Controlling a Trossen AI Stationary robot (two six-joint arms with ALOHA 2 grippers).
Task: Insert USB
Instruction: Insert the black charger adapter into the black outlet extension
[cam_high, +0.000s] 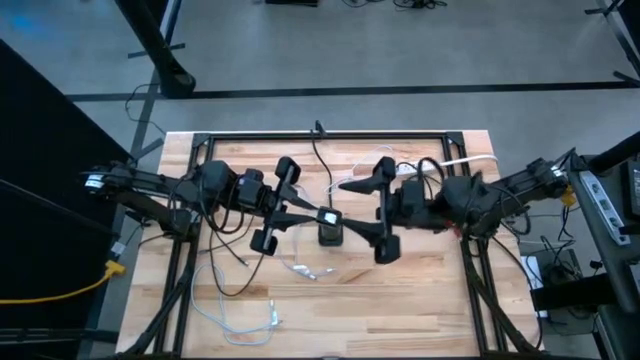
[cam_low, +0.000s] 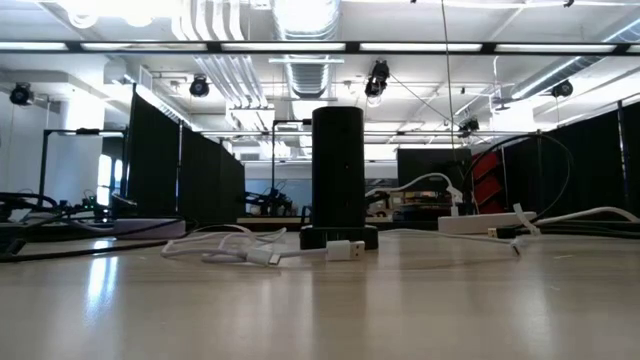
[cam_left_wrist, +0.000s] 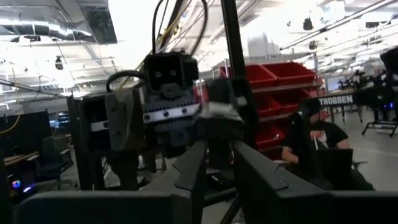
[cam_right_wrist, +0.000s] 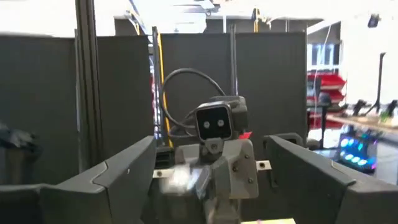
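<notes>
Both arms meet high above the table's middle. My left gripper (cam_high: 318, 213) (cam_left_wrist: 219, 149) is shut on a white USB plug (cam_high: 327, 217), which shows as a pale blur (cam_left_wrist: 217, 111) in the right wrist view. My right gripper (cam_high: 345, 205) (cam_right_wrist: 210, 142) faces it from the right, open wide, with one finger on either side of the plug's end and apart from it. Below them a black upright hub (cam_low: 338, 175) stands on its base on the table. A second white USB plug (cam_low: 345, 250) lies on the table in front of the hub. My left gripper pinches the white USB plug (cam_high: 327, 217) between its two fingertips, coming roughly level from the table's left. The plug is lifted well clear of the table, above the hub. Which faces of the plug the fingers are on cannot be made out.
Loose white cables (cam_high: 235, 325) lie on the wooden table at the near left and around the hub (cam_low: 230, 245). A white power strip (cam_low: 480, 222) with more cables sits at the far right. A black frame (cam_high: 330, 135) runs along the table's far edge.
</notes>
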